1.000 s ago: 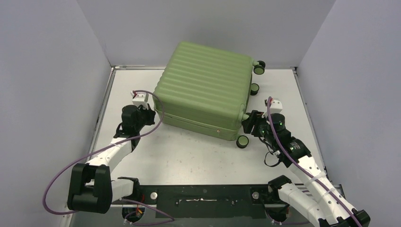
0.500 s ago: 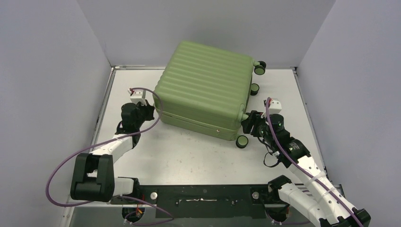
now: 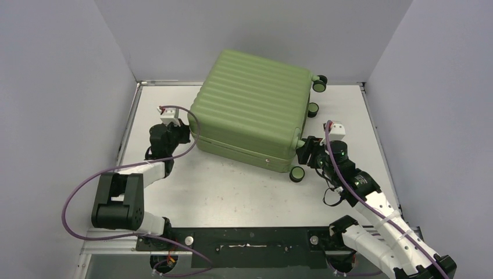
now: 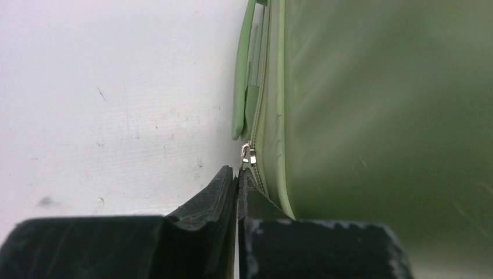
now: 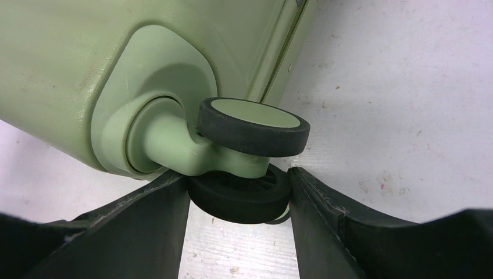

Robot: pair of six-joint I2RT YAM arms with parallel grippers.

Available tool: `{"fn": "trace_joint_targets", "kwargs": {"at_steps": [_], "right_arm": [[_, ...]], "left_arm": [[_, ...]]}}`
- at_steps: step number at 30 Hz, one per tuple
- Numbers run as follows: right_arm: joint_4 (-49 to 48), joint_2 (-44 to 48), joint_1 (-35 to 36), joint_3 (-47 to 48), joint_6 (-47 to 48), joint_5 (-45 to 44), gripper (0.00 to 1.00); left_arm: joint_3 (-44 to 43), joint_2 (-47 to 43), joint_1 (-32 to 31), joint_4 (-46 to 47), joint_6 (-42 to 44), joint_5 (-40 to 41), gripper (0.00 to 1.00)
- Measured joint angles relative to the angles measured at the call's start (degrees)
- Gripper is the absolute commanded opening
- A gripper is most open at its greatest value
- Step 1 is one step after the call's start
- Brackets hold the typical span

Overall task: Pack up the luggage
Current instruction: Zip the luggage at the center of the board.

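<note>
My left fingers (image 4: 228, 183), pressed together, have crept toward 12 o'clock along the zip (image 4: 259, 107) of the closed luggage (image 3: 253, 107); my right fingers (image 5: 317, 200) pinch a wheel (image 5: 238, 200). Zipping seems unfinished.

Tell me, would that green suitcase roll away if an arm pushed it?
Probably slides rather than rolls: the luggage lies flat on its shell, and each wheel sticks out sideways. Likely stiff, given the ribbed hard shell. Seems unlikely to tip, being broad and low.
</note>
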State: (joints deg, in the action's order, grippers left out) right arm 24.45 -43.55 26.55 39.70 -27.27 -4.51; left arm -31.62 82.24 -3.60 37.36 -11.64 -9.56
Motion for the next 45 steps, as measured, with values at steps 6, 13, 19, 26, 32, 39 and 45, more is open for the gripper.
{"fn": "trace_joint_targets", "kwargs": {"at_steps": [6,13,19,26,32,39,45], "right_arm": [[0.00,0.00,0.66,0.00,0.00,-0.81,0.00],[-0.07,-0.17,2.08,0.00,-0.35,-1.79,0.00],[-0.11,-0.20,2.45,0.00,-0.33,-2.03,0.00],[-0.09,-0.17,2.78,0.00,-0.02,-2.05,0.00],[0.33,0.11,2.84,0.00,0.04,-2.12,0.00],[1.64,0.87,3.28,0.02,0.28,-3.08,0.00],[1.88,0.92,3.56,0.07,0.48,-3.65,0.00]], "left_arm": [[-1.31,4.70,0.20,5.84,-0.02,-1.73,0.00],[-2.54,10.51,1.64,14.25,-0.96,-6.34,0.00],[-3.17,15.52,4.39,22.51,-6.25,-14.08,0.00],[-3.30,18.62,6.49,28.85,-11.63,-21.59,0.00],[-7.93,25.55,7.23,34.64,-18.10,-27.58,0.00],[-13.14,31.93,7.13,39.69,-25.49,-31.58,0.00],[-14.47,32.65,6.75,39.52,-26.91,-32.04,0.00]]}}
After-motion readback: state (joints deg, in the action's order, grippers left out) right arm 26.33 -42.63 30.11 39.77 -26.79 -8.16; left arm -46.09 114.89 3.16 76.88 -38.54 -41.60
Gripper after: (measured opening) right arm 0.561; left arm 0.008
